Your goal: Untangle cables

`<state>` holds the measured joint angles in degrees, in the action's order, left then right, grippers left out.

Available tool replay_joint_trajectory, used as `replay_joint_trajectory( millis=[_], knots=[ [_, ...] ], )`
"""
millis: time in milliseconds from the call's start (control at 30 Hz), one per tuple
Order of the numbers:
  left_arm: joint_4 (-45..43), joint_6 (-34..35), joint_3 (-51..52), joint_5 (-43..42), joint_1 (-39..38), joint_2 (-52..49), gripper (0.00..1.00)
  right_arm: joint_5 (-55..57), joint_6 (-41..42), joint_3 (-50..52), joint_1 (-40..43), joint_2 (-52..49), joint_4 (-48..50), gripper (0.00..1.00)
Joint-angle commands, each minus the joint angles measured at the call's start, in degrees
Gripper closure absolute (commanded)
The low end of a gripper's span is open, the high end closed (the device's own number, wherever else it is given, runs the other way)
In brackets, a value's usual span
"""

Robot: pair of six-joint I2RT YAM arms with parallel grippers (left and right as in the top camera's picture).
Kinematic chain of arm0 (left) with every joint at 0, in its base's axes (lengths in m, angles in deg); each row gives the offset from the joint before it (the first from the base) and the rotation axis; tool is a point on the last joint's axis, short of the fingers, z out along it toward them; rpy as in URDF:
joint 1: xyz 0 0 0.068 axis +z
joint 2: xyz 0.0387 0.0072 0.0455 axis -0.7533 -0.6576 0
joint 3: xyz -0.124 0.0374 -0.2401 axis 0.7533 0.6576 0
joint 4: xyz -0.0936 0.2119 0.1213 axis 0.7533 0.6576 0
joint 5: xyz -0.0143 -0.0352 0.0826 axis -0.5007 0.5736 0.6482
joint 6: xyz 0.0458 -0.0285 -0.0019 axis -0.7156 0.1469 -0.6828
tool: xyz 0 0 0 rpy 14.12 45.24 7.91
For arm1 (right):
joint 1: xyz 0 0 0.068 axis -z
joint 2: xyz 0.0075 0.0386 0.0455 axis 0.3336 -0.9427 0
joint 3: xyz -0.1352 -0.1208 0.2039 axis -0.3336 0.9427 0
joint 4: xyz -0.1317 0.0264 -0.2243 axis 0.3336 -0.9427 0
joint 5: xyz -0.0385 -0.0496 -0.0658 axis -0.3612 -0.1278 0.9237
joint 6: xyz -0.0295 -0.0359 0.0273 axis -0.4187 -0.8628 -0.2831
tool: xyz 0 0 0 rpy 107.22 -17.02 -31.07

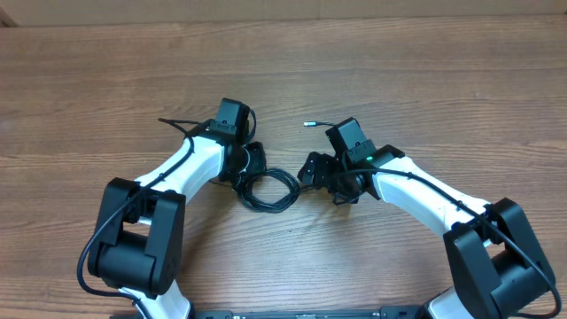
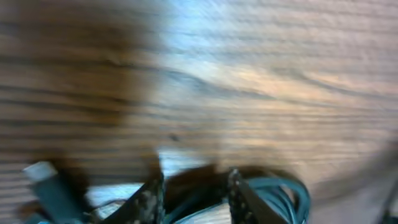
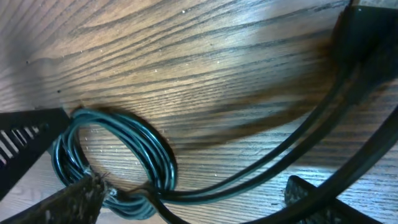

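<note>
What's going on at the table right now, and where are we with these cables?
Both arms lean in over the cables, which lie coiled in a bundle on the table between them. The left gripper is at one side of the coil, but blur hides whether it grips. The right gripper is open at the other side. A silver-tipped plug end lies loose beyond. Nothing looks untangled yet.

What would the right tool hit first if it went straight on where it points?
Probably the cables: their strands cross the gap of the open right tool, just ahead of its tips. Behind them is the table. Depth is unclear.
</note>
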<state>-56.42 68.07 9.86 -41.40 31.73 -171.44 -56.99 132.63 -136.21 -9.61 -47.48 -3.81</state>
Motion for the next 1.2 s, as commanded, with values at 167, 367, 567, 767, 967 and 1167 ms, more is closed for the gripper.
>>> replay_joint_trajectory(
  millis=[167, 367, 567, 767, 967, 1167],
  knots=[
    [16.9, -6.86, -5.27, -7.17, 6.12, -0.76, 0.5, -0.81, 0.17, 0.83, -0.9, -0.46, 1.44, 0.0],
    [23.1, -3.87, -3.5, -6.01, 4.94, -0.76, 0.49, -0.79, -1.77, 0.83, -0.9, -0.46, 1.51, 0.0],
    [16.76, 3.91, 0.13, 0.74, 0.61, -0.76, 0.6, -0.79, -1.79, 0.83, -0.9, -0.46, 1.25, 0.0],
    [14.8, 4.35, 0.13, -0.98, 0.2, -0.76, 0.79, 0.72, -1.79, 0.83, -0.9, -0.46, -0.59, 0.0],
    [16.46, 5.81, 0.24, -0.33, 0.2, -0.76, 0.67, 1.68, -4.55, 0.83, -0.9, -0.46, -1.57, 0.0],
    [14.69, 9.66, 2.08, 1.6, -0.42, -0.76, 0.73, -0.28, -4.31, 0.83, -0.9, -0.46, 0.85, 0.0]
  ],
)
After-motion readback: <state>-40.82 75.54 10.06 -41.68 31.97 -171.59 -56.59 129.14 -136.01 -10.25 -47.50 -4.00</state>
